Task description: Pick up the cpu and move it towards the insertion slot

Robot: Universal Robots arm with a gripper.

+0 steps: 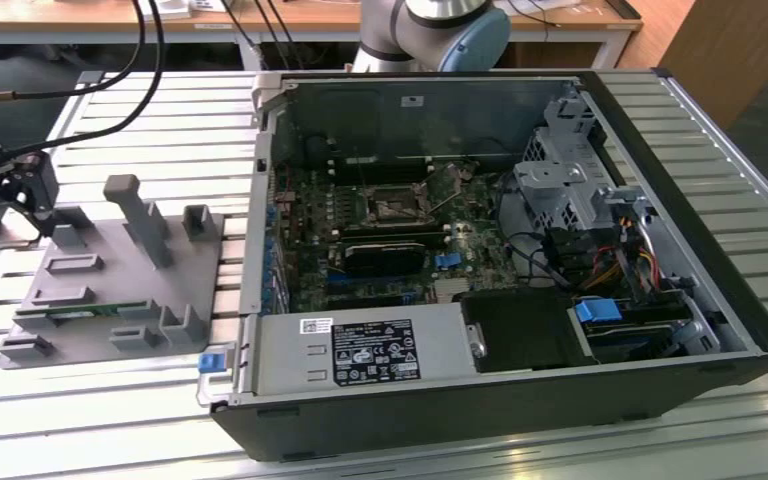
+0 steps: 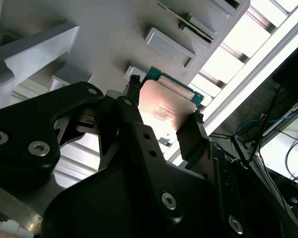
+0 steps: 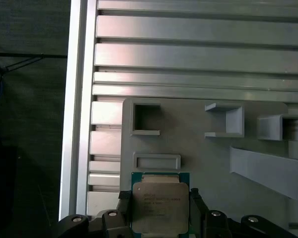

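**Grip state.** The gripper (image 2: pixel 165 108) has its jaws closed in on the cpu (image 3: pixel 160 204). One of the fingers (image 3: pixel 125 206) bears on each of two opposite edges. The silvery top faces up and a green rim shows around it.

**Position.** The cpu is at the edge of the grey holder (image 3: pixel 208 163), close to the holder's far corner on the exterior view's left. That edge runs beside the edge of the slatted table (image 1: pixel 91 420). The insertion slot (image 1: pixel 395 207) is well apart from it, inside the open computer case (image 1: pixel 491 410) and beyond the case wall.

**Hazards (judgement).**
- The hold is on thin edges only. A slight misalignment could let the cpu pivot or slip out.
- A low, tilted carry could catch a corner on the raised rim of a holder pocket.
- The holder's upright post (image 1: pixel 137 215) and the case wall stand between the cpu and the slot. A low path risks a strike.
- A cpu carried askew would arrive skewed over the slot's contacts.

**Not determinable.**
- The cpu is already clear of the holder. The exact gap cannot be confirmed.
- The contact faces of the jaws are covered by the gripper body in both wrist views.
- The near edge of the cpu is cut off in the first wrist view.
- The position of the slot's frame and lever cannot be made out in the exterior view.
- The underside of the cpu is hidden.
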